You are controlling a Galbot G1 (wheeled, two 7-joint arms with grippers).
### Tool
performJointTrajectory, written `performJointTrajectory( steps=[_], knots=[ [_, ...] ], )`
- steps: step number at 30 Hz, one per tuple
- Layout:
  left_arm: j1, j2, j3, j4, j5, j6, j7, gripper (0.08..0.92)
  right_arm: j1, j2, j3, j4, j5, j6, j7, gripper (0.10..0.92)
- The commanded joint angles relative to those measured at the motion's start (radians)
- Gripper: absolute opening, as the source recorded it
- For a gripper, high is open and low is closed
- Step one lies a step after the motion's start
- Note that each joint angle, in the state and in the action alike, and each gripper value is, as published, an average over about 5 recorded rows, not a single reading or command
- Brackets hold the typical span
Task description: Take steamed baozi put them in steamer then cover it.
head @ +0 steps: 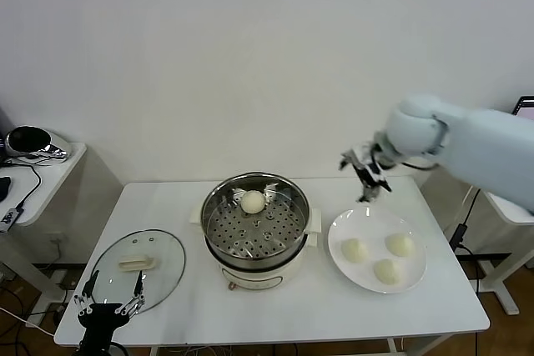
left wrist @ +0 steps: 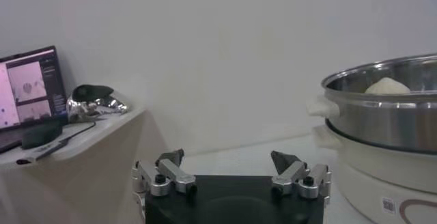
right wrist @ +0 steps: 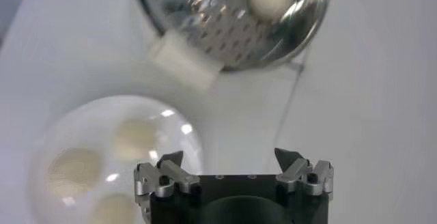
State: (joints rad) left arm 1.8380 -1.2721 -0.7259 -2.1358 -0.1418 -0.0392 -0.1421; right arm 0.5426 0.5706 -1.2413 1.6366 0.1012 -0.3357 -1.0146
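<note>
above white plate (head: pixel 417 271), right gripper (head: pixel 368 174) fingers apart, empty

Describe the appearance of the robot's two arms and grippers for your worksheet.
The right arm has a smooth, rounded pale blue-white shell. The right gripper and the left gripper match: a black body, silver metal finger links with dark pivot screws, and dark pointed tips. No markings show, but a black cable loops at the right wrist.

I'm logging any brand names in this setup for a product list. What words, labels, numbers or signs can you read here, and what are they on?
No text can be read in any view.
A small square code label on the steamer base: too small to read.
The laptop screen on the side table: images and panels only, any writing blurred.
The glass lid, plate, baozi, left tool and right tool: no markings visible.
</note>
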Motion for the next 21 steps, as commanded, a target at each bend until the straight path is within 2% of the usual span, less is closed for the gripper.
performJointTrajectory(
  steps=[1, 10, 21],
  knots=[
    [0.001, -0.002, 0.000, -0.004, 0.002, 0.002, 0.001, 0.823, -0.239, -0.156, 0.130, 0.053, -0.059, -0.045, -0.007, 0.823],
    [0.010, -0.010, -0.014, -0.007, 0.005, 0.005, 0.001, 0.823, -0.497, -0.054, 0.340, -0.103, -0.181, 0.056, -0.057, 0.823],
    [0.016, -0.016, -0.024, 0.000, 0.004, 0.004, 0.002, 0.823, -0.551, 0.123, 0.357, -0.277, -0.237, 0.103, -0.047, 0.823]
  ],
)
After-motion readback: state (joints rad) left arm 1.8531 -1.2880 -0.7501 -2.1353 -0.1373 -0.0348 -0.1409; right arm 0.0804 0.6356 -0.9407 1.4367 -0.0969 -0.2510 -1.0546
